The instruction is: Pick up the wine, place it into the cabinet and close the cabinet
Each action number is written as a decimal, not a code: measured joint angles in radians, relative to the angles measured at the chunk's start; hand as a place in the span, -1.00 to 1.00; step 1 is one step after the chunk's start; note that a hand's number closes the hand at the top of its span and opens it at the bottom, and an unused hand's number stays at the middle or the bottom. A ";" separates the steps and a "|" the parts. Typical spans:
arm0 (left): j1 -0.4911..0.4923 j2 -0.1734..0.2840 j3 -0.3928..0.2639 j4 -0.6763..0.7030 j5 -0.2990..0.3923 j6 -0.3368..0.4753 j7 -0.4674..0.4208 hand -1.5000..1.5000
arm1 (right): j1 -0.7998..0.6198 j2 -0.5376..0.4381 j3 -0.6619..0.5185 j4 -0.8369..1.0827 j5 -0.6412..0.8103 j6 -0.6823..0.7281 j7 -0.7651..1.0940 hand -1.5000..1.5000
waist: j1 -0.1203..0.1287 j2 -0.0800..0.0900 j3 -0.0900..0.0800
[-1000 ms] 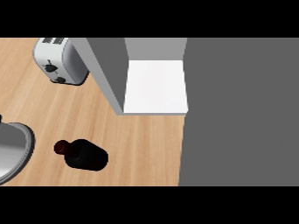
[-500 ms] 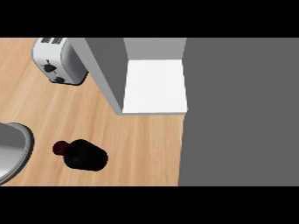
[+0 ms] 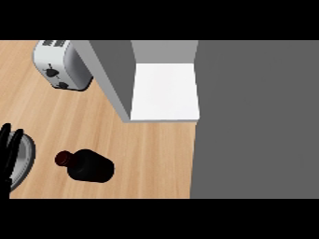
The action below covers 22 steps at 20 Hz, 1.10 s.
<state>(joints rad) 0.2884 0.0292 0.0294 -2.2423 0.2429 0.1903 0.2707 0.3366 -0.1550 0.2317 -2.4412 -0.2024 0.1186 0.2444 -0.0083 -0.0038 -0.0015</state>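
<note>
Lower left of the frame: the left hand (image 3: 0,154) comes up from the bottom edge, black, fingers (image 3: 15,140) straight and spread, pointing toward the top; it holds nothing.
Under the hand: a round grey metal dish or pan (image 3: 24,158) lies at the left edge, partly hidden by the hand (what it is exactly, I cannot tell); only its right rim shows clearly.
Wine: the dark wine bottle (image 3: 88,165) sits on the counter (image 3: 65,116) in the lower left part of the frame, just right of the grey dish and apart from the fingers; its dark red cap (image 3: 64,158) points left toward the hand.
Bottle's pose: seen from steeply above, so whether it stands or tilts is hard to say.
Cabinet: the cabinet (image 3: 114,74) is in the upper middle of the frame, open, with a white shelf floor (image 3: 166,91) showing between its grey left wall and the grey panel on the right; the shelf is well apart from the bottle.
Right side: a broad plain grey panel (image 3: 266,116) fills the right part of the frame from top to bottom.
Upper left: a silver toaster (image 3: 60,64) with two dark knobs stands on the light wooden counter, touching or just beside the cabinet's left wall.
</note>
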 measured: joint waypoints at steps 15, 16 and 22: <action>0.004 -0.011 0.109 0.425 0.013 -0.104 -0.355 -1.00 | 0.011 0.002 -0.033 0.005 -0.004 0.044 -0.007 -1.00 | -0.001 0.002 0.001; 0.002 -0.015 0.108 0.457 0.011 -0.115 -0.379 -1.00 | 0.017 0.006 -0.027 0.005 -0.004 0.045 -0.009 -1.00 | -0.002 0.002 0.001; -0.011 -0.015 0.120 0.641 0.035 -0.198 -0.496 -1.00 | 0.023 0.019 -0.032 0.011 -0.007 0.060 -0.020 -1.00 | -0.001 0.002 0.001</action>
<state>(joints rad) 0.2778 0.0138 0.1490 -1.6011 0.2784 -0.0082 -0.2258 0.3595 -0.1360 0.2002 -2.4303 -0.2096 0.1787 0.2245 -0.0093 -0.0014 -0.0007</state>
